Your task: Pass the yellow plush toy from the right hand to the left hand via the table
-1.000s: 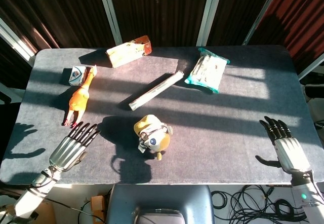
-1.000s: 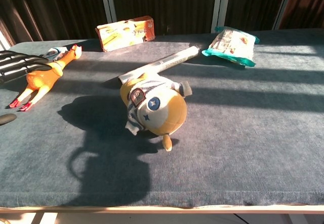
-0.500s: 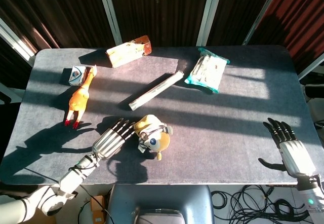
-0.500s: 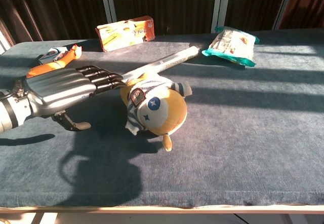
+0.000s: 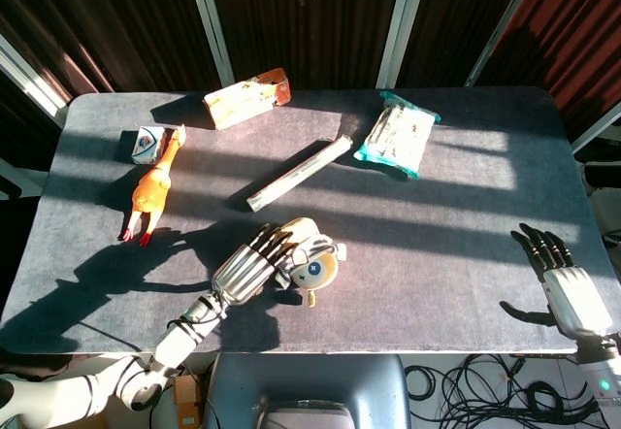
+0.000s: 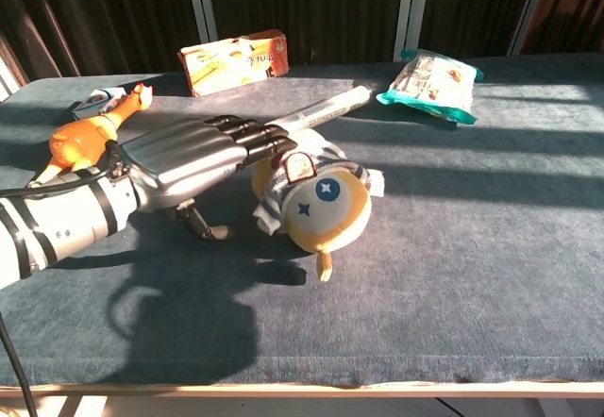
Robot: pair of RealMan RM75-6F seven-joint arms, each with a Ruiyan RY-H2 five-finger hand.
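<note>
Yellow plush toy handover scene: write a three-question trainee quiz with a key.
1. True or false: the left hand has its fingers laid on top of the yellow plush toy, which lies on the table.
2. Which thing lies just behind the toy? A) the long silver tube B) the teal packet C) the orange rubber chicken
3. Fill in: the right hand hovers near the table's ____ edge with its fingers apart, holding nothing.

Key: 1 true; 2 A; 3 right.
</note>
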